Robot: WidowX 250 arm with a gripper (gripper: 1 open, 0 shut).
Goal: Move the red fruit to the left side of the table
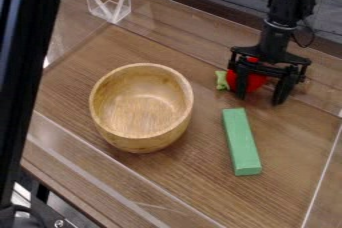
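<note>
The red fruit (249,80) is a small red toy strawberry with its green leafy end (225,80) pointing left, lying at the right side of the wood-grain table (160,172). My black gripper (262,82) points straight down over it, open, with its fingers (282,84) low around the fruit. The fingers hide part of the fruit. I cannot tell whether they touch it.
A wooden bowl (140,105) sits near the table's middle left. A flat green rectangular block (241,141) lies in front of the fruit. Low clear acrylic walls (107,4) border the table. A dark out-of-focus bar (27,82) crosses the left of the picture.
</note>
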